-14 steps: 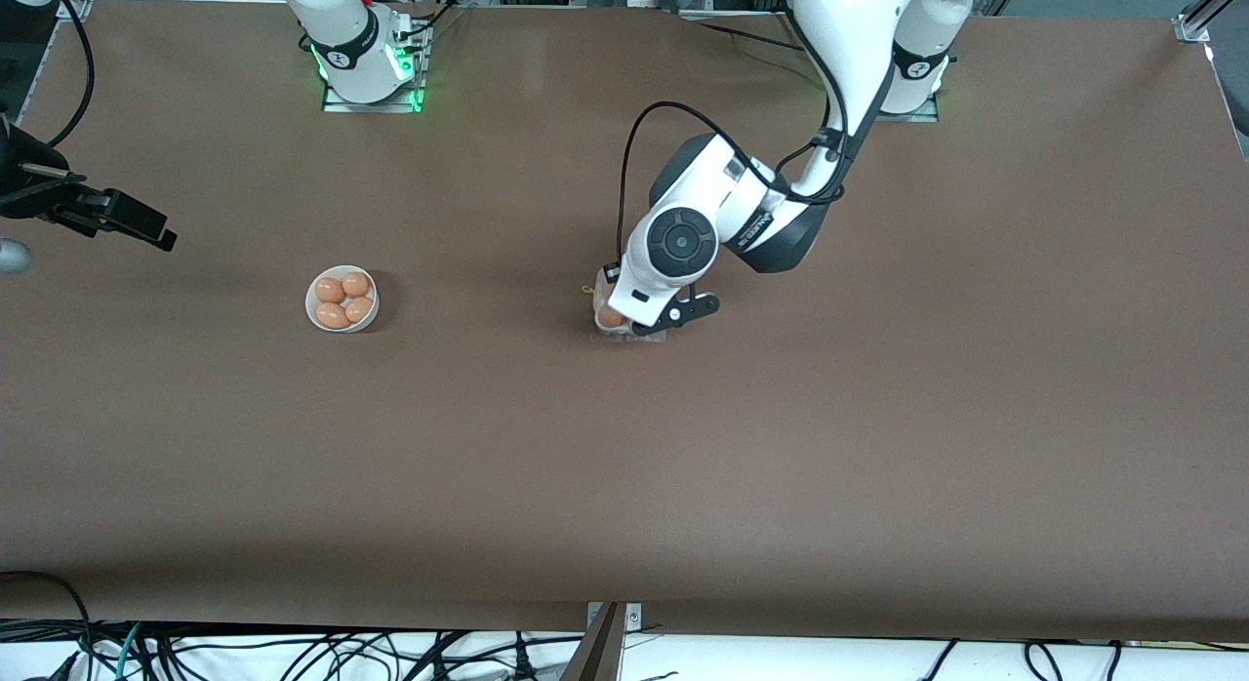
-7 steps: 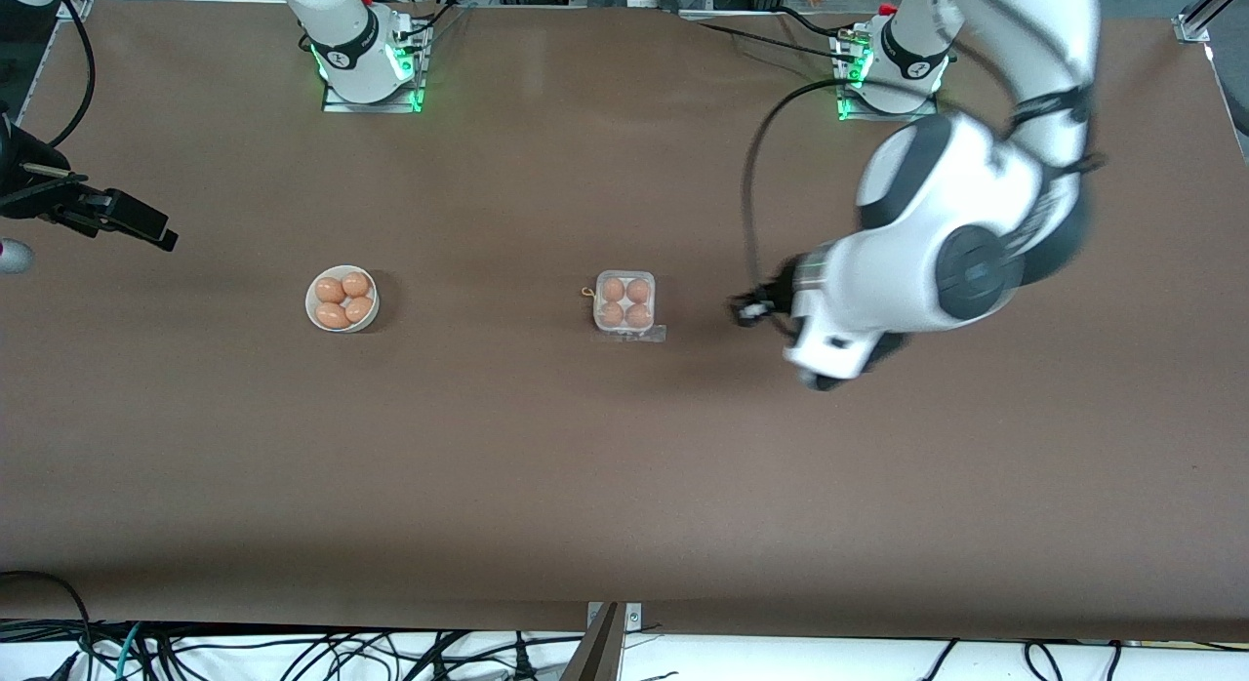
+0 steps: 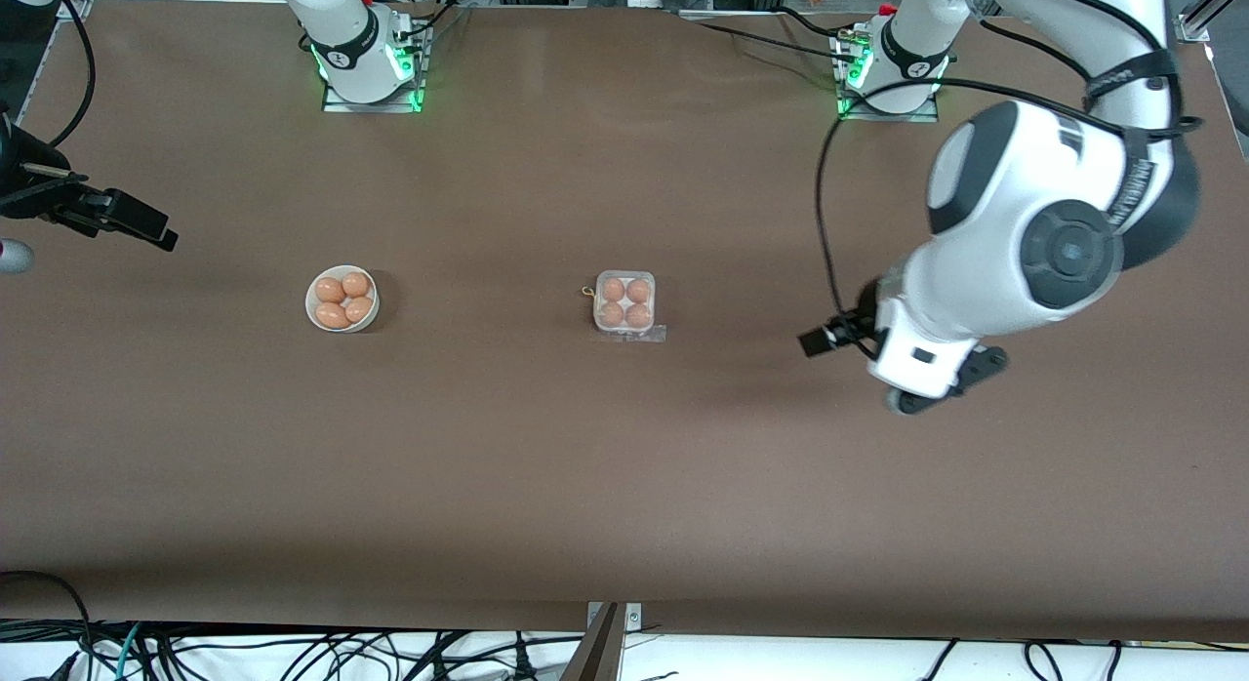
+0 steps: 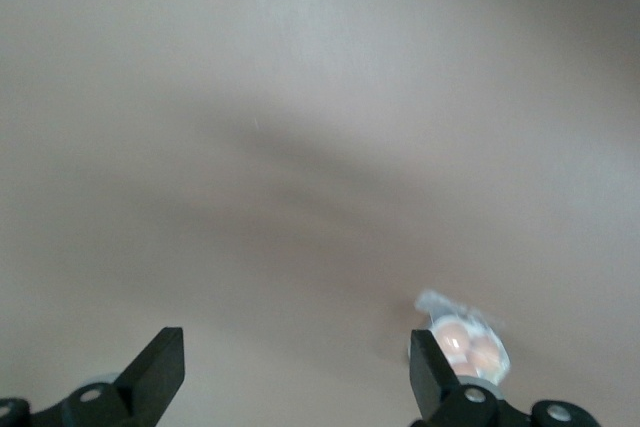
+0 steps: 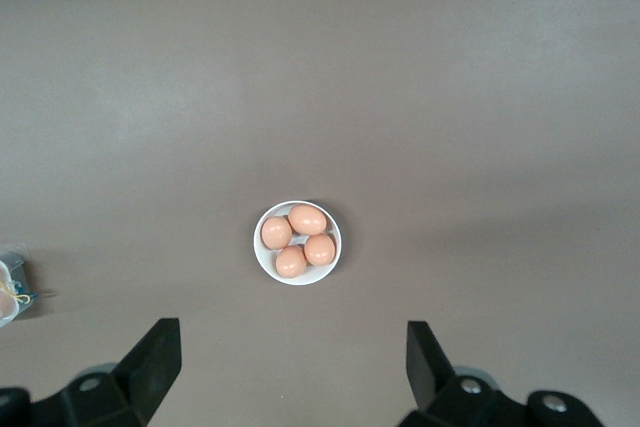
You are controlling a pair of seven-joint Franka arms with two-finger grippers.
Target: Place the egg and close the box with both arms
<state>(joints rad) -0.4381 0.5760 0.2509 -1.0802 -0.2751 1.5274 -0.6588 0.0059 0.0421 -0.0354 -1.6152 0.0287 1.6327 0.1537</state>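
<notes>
1. The front view looks down from high across the table (image 3: 624,486), facing both arm bases along its top edge.
2. The left wrist view looks down from well above the table, catching the box (image 4: 468,345).
3. The right wrist view looks straight down on the bowl (image 5: 297,242); the box (image 5: 8,287) is shared.

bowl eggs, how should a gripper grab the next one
Take an egg at the edge of the cluster in the white bowl, coming straight down from above. The four eggs lie packed together below the rim, so a side approach is blocked; put the fingers across its narrow width, probably one in the gap by the rim.
</notes>
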